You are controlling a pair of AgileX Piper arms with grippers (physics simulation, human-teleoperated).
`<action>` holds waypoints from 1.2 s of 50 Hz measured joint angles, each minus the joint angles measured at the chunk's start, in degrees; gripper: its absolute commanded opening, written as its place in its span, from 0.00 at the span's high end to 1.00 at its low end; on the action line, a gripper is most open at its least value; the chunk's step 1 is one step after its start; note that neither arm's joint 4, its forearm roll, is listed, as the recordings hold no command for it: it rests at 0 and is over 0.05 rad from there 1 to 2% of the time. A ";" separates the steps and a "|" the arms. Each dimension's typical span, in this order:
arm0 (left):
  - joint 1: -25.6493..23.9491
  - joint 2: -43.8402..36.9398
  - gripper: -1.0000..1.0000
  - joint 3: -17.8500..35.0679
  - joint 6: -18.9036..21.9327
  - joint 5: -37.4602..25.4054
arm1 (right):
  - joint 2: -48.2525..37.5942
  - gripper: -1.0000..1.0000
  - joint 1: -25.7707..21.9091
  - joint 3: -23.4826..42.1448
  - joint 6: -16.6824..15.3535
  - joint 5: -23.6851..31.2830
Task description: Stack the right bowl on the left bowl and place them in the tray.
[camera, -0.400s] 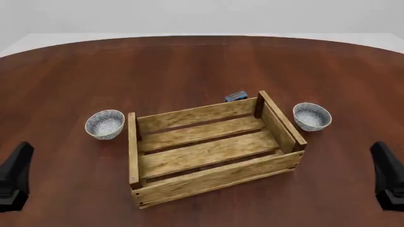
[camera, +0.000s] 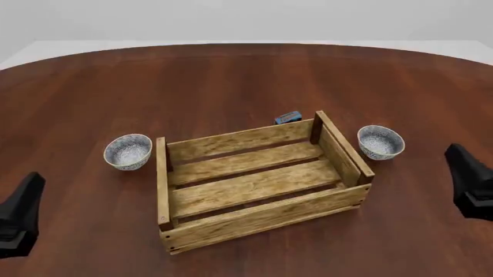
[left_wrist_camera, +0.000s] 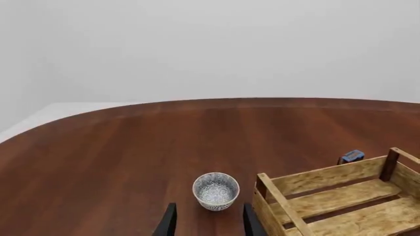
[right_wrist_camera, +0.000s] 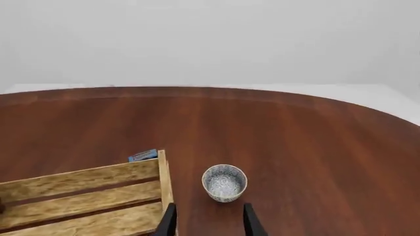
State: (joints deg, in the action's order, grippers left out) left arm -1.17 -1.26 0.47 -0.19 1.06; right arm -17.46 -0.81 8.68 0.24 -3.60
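Right bowl (camera: 380,142) sits upright on the table just off the right end wall of the tray (camera: 343,151), near it, apart by a thin gap as far as the front view tells. Your right gripper (right_wrist_camera: 207,222) is the nearer one: in its wrist view the bowl lies straight ahead between the two fingers, a little beyond the tips, so a plain forward-and-down reach lines up. The bowl is round, so no long axis to match (only the rim to pinch).

Both claws are spread, holding nothing. Left gripper (left_wrist_camera: 206,221) likewise has the left bowl (camera: 128,151) dead ahead, just off the tray's left wall.

Watch the tray's corner post next to the right bowl: your inner finger has less room on that side, I'd judge. The small blue box (camera: 287,118) behind the tray's far wall is out of your path.

Nothing stacked yet; tray holds nothing.
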 measured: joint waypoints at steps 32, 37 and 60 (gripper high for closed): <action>-1.25 -7.23 0.00 0.03 -0.21 6.44 | -34.81 0.00 3.11 33.94 -4.51 18.73; -1.27 -7.54 0.00 0.22 -0.28 6.63 | -39.29 0.00 3.98 38.42 -5.62 21.55; -0.94 -7.09 0.00 1.12 -1.90 5.92 | -56.33 0.00 6.82 48.79 -8.24 25.19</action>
State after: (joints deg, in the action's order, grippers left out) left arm -2.11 -8.35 1.59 -2.09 6.98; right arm -73.79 6.01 57.48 -8.01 21.59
